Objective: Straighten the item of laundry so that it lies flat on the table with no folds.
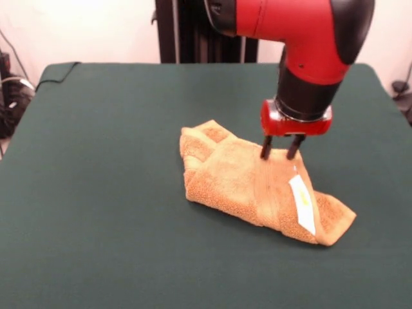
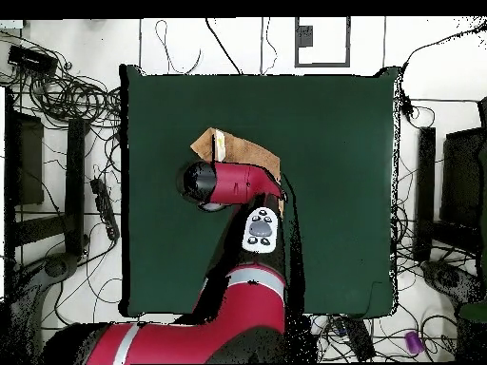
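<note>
Nearest the front camera lay bare dark green worktop (image 1: 96, 257), and just beyond it the orange-tan towel (image 1: 238, 183), bunched and folded rather than flat, a little right of the middle. From left to right in that view, the towel showed a doubled-over corner with a woven border band, then a thick humped middle, then a white care label (image 1: 302, 203) lying on its top, and finally a lighter corner tapering toward the near right. Above the humped part, just left of the label, the gripper (image 1: 282, 149) stood with its two dark fingers slightly spread, tips touching or pressing into the cloth; whether cloth was caught between them could not be told.

Seen from overhead, the red arm (image 2: 233, 185) covered the gripper and most of the towel (image 2: 249, 152), leaving only a tan edge and the label (image 2: 220, 144) visible beyond it, toward the worktop's (image 2: 333, 209) far left part. Both views showed tangled cables (image 2: 76, 95) on the floor around the worktop.
</note>
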`<action>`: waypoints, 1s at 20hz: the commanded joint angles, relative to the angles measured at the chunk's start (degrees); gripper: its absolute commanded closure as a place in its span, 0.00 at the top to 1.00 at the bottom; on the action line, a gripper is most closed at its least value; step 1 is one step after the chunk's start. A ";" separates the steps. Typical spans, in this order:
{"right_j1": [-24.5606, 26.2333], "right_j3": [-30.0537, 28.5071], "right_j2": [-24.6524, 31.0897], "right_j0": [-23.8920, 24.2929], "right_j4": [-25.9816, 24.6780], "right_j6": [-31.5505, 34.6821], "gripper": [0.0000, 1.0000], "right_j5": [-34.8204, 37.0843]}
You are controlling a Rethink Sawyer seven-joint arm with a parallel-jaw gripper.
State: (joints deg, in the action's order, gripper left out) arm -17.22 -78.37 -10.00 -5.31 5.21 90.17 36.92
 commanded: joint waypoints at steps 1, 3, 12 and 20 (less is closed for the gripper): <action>-0.42 -6.99 4.39 -0.57 2.71 13.63 0.00 -1.77; -0.79 -7.99 4.63 -0.53 2.48 13.36 0.00 -2.84; -1.26 -11.15 6.53 1.72 2.72 11.97 0.00 -7.75; -0.94 -10.94 6.30 1.56 2.95 11.88 0.00 -7.84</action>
State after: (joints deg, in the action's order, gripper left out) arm -17.81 -85.29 -9.89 -3.86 5.43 90.17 31.17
